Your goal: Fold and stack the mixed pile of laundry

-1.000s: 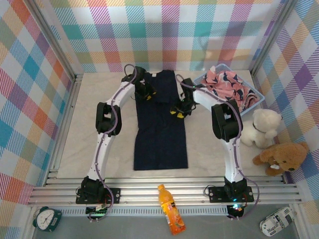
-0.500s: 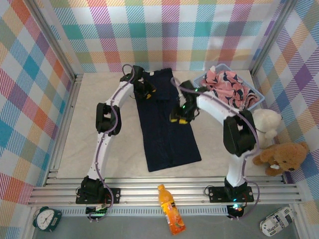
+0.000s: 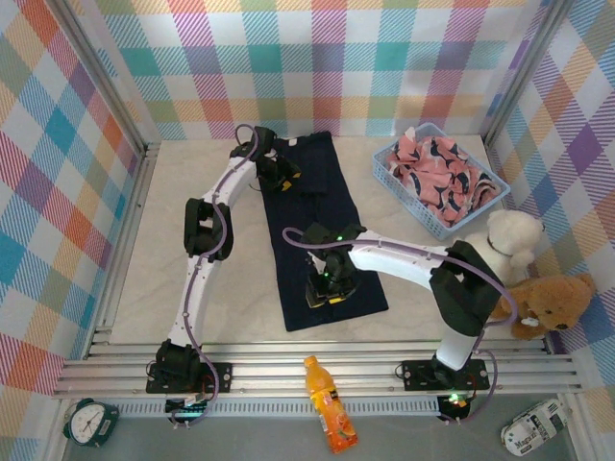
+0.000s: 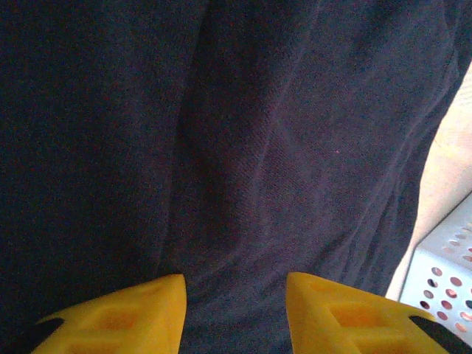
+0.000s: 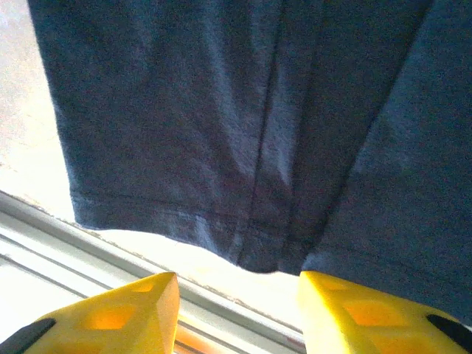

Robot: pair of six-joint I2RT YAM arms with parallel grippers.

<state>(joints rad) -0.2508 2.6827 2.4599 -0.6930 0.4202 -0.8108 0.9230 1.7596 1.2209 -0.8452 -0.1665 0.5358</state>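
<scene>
I have the navy T-shirt lying flat down the middle of the table (image 3: 240,288), collar toward 12 o'clock, hem toward 6 and skewed slightly to 5. My left gripper (image 3: 281,175) is down at the collar end, jaws spread, with dark cloth beyond the yellow fingertips (image 4: 133,310). My right gripper (image 3: 332,285) is over the hem, jaws spread too, pinching nothing. The pink printed garment (image 3: 437,173) lies heaped in the light blue basket (image 3: 405,198) at 2 o'clock.
</scene>
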